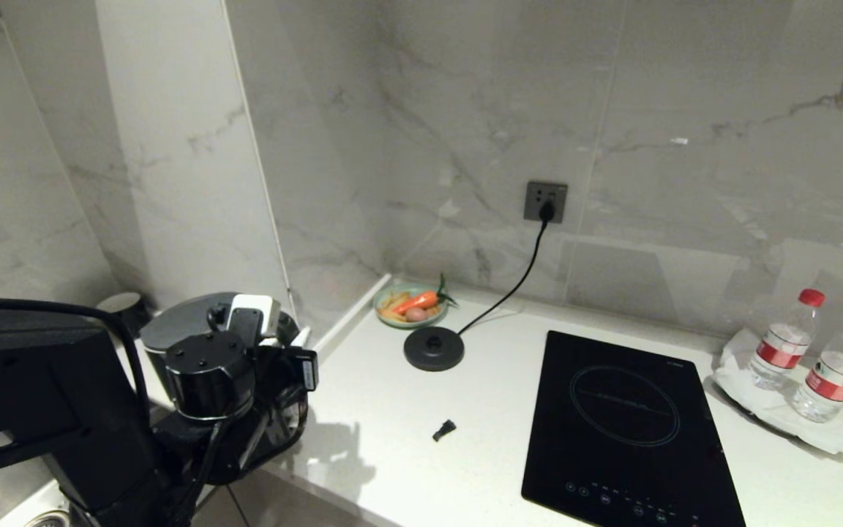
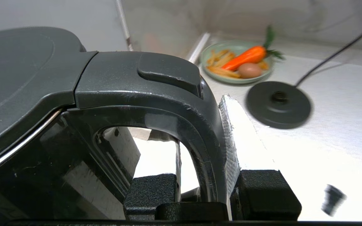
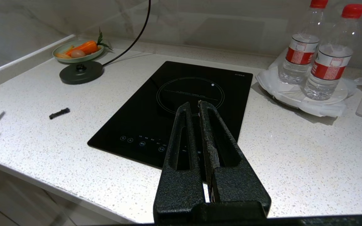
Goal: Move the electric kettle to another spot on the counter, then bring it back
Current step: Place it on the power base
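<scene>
- Left pincer (image 2: pixel 204 191) is clamped on the handle of the electric kettle (image 2: pixel 74 103), at the left edge of the surface (image 1: pixel 392 439), well apart from its base (image 1: pixel 434 348)
- Right pincer (image 3: pixel 199 110) is parked, jaws together
- Risk: a heavy kettle could pivot in this thin-handle grip; it could also tip off the edge
- Count: one kettle, one base, two bottles (image 1: pixel 787 339), one plate (image 1: pixel 410 305)

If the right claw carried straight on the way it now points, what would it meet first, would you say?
Most likely the marble back wall: the shut right claw points nearly level over the induction hob towards it, with nothing between, though depth is hard to judge.
</scene>
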{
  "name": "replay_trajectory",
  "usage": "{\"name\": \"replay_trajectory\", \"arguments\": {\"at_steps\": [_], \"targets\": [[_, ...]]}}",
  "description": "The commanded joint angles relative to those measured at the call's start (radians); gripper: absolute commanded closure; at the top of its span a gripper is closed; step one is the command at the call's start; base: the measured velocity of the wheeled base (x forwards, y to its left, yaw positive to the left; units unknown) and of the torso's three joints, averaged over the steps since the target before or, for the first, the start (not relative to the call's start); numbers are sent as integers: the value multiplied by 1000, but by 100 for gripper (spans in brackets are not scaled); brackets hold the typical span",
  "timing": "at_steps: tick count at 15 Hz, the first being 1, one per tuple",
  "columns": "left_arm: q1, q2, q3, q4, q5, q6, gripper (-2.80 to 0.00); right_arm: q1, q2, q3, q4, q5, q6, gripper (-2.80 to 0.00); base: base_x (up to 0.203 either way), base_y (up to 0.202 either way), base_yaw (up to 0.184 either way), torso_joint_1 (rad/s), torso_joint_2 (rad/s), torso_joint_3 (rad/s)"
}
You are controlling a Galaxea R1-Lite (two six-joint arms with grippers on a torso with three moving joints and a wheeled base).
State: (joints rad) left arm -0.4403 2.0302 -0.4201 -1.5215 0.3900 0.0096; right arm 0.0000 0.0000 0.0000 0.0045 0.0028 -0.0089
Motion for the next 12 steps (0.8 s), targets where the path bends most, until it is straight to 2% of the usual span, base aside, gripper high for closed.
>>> {"name": "replay_trajectory", "arguments": {"at_steps": [1,7,12], "targets": [[-32,-70,32,-8,4,0,0,0,0,0,0,0,0,0,0,0,0,0,0,0],[-37,-65,24,-8,4,0,0,0,0,0,0,0,0,0,1,2,-9,0,1,1],[-32,-60,26,-8,1,3,0,0,0,0,0,0,0,0,5,7,-157,3,2,2]]}}
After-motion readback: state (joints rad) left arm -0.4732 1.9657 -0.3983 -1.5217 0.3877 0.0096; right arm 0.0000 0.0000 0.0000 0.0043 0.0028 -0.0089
